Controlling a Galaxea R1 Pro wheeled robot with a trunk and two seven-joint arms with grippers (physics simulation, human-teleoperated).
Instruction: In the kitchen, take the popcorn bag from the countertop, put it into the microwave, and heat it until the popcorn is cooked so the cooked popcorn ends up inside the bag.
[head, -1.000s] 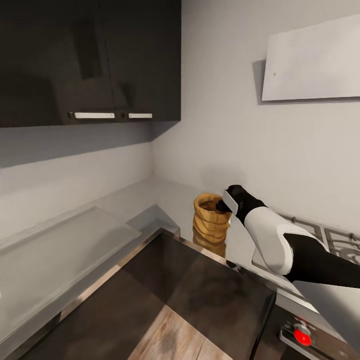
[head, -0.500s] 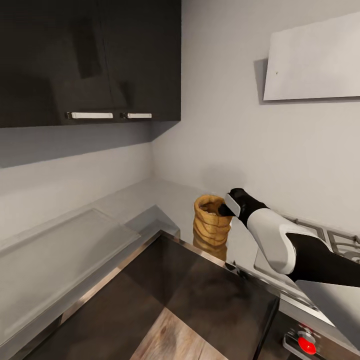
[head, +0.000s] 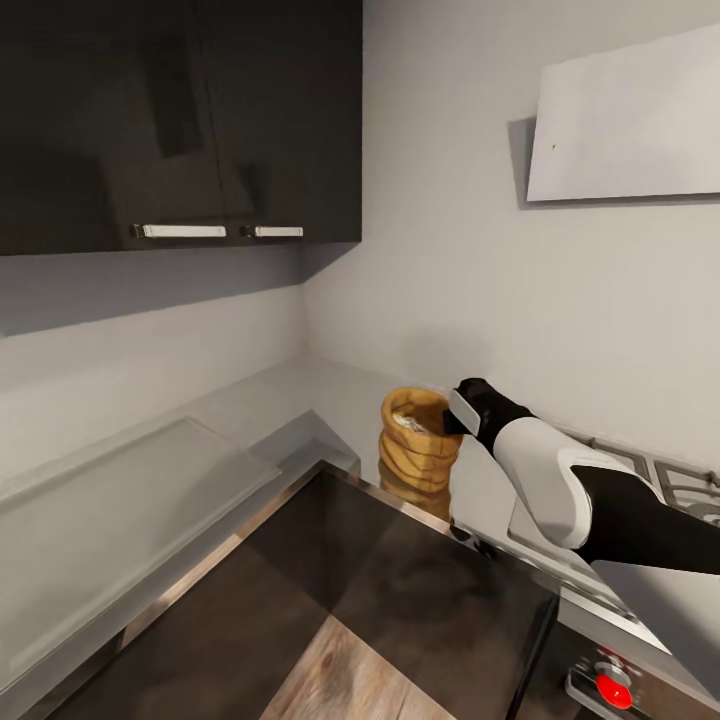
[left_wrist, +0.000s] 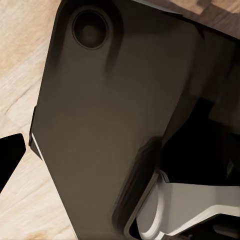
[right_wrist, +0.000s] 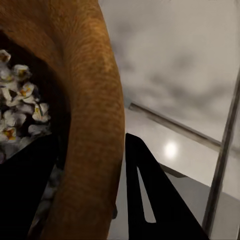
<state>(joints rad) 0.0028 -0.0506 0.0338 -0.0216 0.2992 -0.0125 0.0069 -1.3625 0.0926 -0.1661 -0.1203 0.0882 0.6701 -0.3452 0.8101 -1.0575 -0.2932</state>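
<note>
Robot arm reaches a sack on a kitchen counter.
The right gripper (head: 449, 421) meets the rolled rim of the tan popcorn bag (head: 417, 442), which stands leaning on the glossy grey countertop (head: 300, 395) in a corner, beneath dark wall cabinets (head: 180, 120). A stove (head: 660, 475) with a red knob (head: 612, 690) sits alongside.

I could read no text, label, brand or number anywhere: the popcorn bag (head: 418, 448), the dark wall cabinets (head: 180, 120) above it and the pale panel (head: 625, 115) were all unmarked.
</note>
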